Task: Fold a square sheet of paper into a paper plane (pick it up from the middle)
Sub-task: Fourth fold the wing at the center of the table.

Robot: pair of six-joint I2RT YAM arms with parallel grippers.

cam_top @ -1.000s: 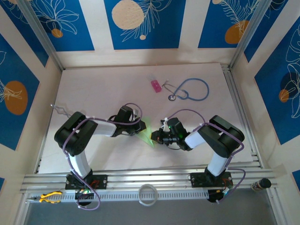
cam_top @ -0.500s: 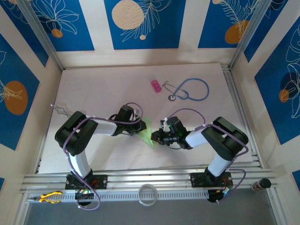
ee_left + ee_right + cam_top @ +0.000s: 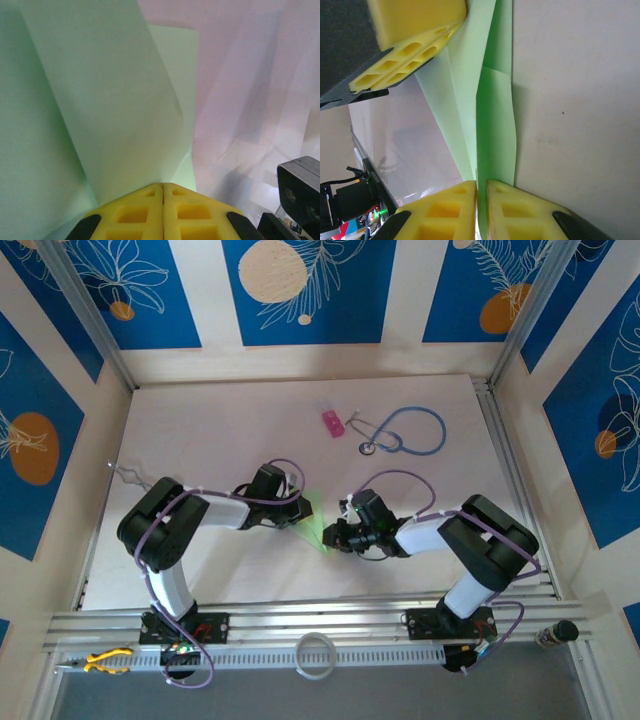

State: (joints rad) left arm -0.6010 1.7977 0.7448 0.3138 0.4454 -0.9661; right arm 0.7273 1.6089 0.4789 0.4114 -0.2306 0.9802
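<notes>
The white table (image 3: 200, 430) carries everything. Both arms reach in low toward its middle, where their tips meet from opposite sides. The left gripper (image 3: 298, 512) comes from the left. In the left wrist view its yellow jaws (image 3: 163, 189) are pressed together, with the green paper coming out from between them. The right gripper (image 3: 336, 533) comes from the right. In its own view the jaws (image 3: 481, 186) are slightly open, with a folded edge of the paper between them.

A blue stethoscope (image 3: 405, 430) lies at the far right part of the table, well apart from the arms.

The paper plane (image 3: 318, 525) is light green and pointed. It is between the two grippers, held by the left one only, with long creases and folded layers (image 3: 492, 125).

A small pink block (image 3: 333, 423) is just beside the stethoscope, on its left.
</notes>
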